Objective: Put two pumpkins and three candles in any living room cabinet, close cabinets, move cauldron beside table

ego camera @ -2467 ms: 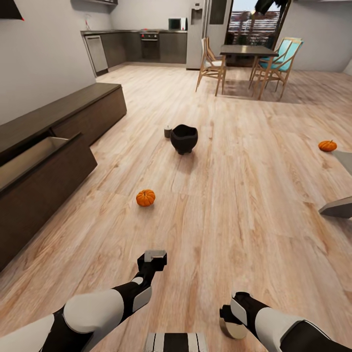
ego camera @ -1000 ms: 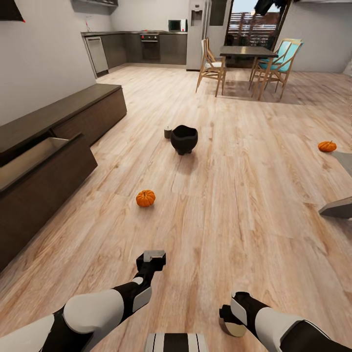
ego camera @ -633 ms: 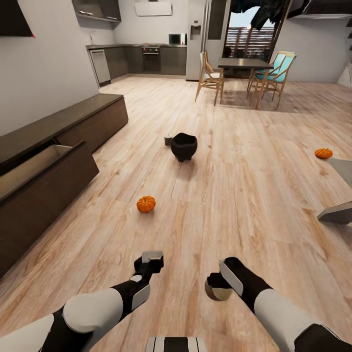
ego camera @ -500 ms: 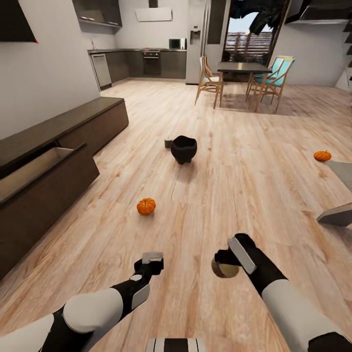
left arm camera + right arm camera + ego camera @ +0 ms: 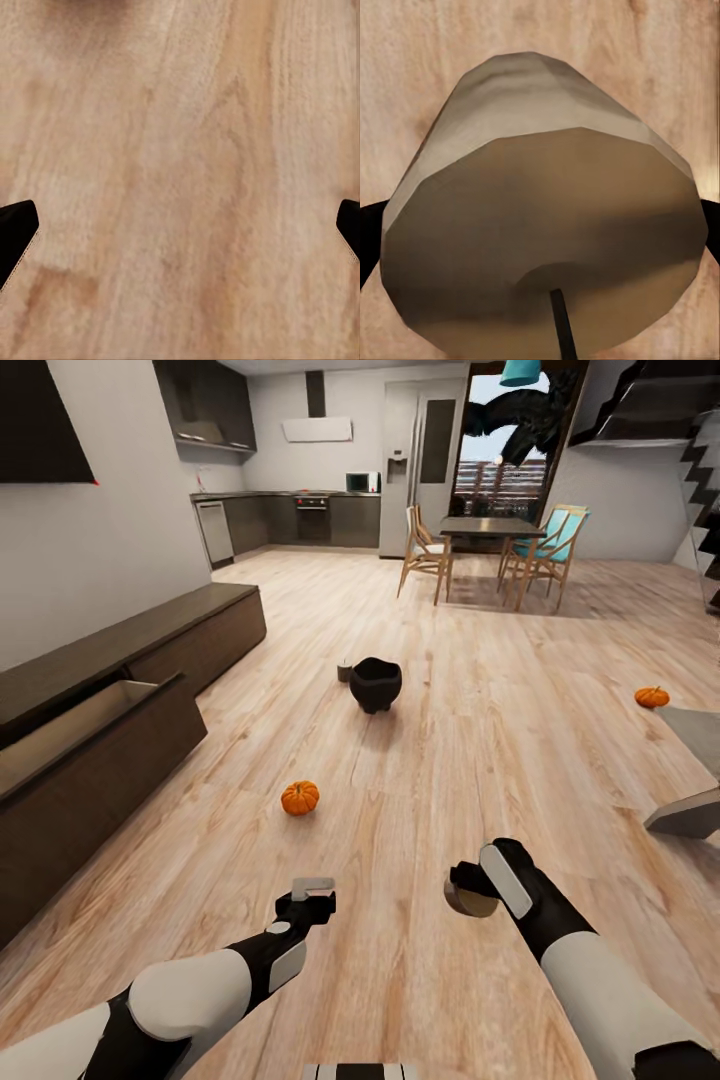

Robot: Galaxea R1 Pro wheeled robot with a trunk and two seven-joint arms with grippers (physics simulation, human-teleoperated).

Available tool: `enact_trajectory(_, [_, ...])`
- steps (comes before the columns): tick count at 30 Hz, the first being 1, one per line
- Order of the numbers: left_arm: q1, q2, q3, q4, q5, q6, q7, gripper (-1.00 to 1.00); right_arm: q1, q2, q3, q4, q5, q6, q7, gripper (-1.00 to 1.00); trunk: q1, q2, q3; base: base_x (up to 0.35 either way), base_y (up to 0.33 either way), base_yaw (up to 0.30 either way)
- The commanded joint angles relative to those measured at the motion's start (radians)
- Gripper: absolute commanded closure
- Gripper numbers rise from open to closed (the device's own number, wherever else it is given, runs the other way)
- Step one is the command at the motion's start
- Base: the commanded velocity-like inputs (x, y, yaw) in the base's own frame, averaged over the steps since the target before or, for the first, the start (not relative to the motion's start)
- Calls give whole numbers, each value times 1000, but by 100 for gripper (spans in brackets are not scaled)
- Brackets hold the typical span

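Observation:
My right gripper (image 5: 468, 892) is shut on a stout grey-brown candle (image 5: 470, 901), held low over the plank floor; in the right wrist view the candle (image 5: 540, 225) sits between dark fingertips (image 5: 367, 232). My left gripper (image 5: 312, 888) hangs open over bare floor, its fingertips (image 5: 15, 232) far apart. One orange pumpkin (image 5: 299, 797) lies ahead of the left gripper, and another pumpkin (image 5: 651, 697) lies far right. The black cauldron (image 5: 375, 683) stands mid-floor with a second candle (image 5: 344, 671) just behind it. The dark cabinet (image 5: 150, 635) runs along the left wall with one drawer (image 5: 95, 725) open.
A grey table corner (image 5: 690, 815) juts in at the right edge. A dining table (image 5: 490, 528) with wooden chairs (image 5: 425, 555) stands far back before the kitchen. Open plank floor lies between me and the cauldron.
The head view has tilted up, showing more of the kitchen. My right arm has lifted the candle forward and toward the middle. The left arm has hardly moved.

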Motion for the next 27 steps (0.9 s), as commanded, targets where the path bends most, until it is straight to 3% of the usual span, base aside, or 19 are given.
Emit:
enact_trajectory(1, [-2, 1, -9, -4, 5, -6, 8, -100, -1, 1, 13, 12, -11, -18, -8, 100, -1, 0, 3, 0, 0, 0])
enact_trajectory(2, [-1, 1, -9, -4, 5, -9, 8, -100, -1, 22, 64, 35, -12, -85, -6, 100, -1, 0, 7, 0, 0, 0])
enact_trajectory(4, [-1, 1, -9, -4, 5, -9, 8, -100, -1, 26, 70, 36, -14, -100, -7, 100, -2, 1, 15, 0, 0, 0])
enact_trajectory(7, [-1, 1, -10, -4, 5, -11, 11, -100, -1, 28, 72, 37, -14, -140, -7, 100, -3, 1, 26, 0, 0, 0])
enact_trajectory(27, [-1, -1, -11, -4, 5, -13, 15, -100, -1, 27, 71, 38, -12, -145, -7, 100, -12, 6, 104, 0, 0, 0])
